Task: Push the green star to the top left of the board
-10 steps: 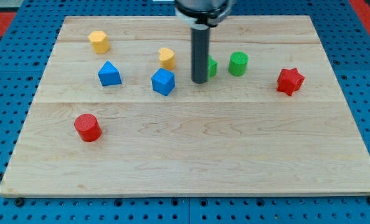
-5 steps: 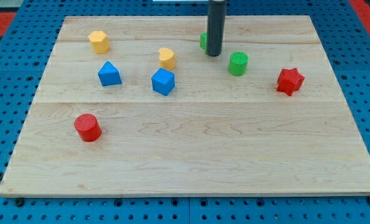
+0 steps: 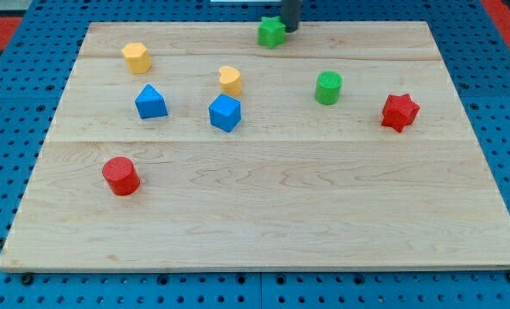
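Observation:
The green star point(image 3: 271, 32) lies at the board's top edge, a little right of the middle. My tip point(image 3: 289, 29) is at the view's top, right beside the star on its right, touching or nearly touching it. Only the rod's short lower end shows. The board's top left corner point(image 3: 96, 30) is far to the star's left.
A yellow block point(image 3: 136, 57) sits near the top left, another yellow block point(image 3: 230, 80) near the middle. A blue block point(image 3: 150, 101) and a blue cube point(image 3: 224, 112) lie below them. A green cylinder point(image 3: 328, 87), a red star point(image 3: 399, 112) and a red cylinder point(image 3: 120, 176) lie elsewhere.
The rod moved from the board's middle up to the top edge. The green star went with it, pushed upward and slightly left to the top edge.

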Tool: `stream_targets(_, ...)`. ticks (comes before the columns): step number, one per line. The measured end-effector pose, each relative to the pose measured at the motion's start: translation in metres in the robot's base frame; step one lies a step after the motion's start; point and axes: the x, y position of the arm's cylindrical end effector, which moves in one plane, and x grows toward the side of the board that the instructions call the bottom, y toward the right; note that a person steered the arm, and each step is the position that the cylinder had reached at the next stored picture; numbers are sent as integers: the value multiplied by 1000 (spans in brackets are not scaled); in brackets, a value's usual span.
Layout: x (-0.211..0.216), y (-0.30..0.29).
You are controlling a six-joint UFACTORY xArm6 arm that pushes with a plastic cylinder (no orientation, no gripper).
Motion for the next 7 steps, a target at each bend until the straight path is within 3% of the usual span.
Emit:
stream_targets(1,1,-65)
stream_targets(2,3,-20)
stream_targets(3,9,-37)
stream_targets(4,11,-92)
stream_targets(5,11,-70)
stream_targets(6,39,-50)
stream_targets(7,34,-105)
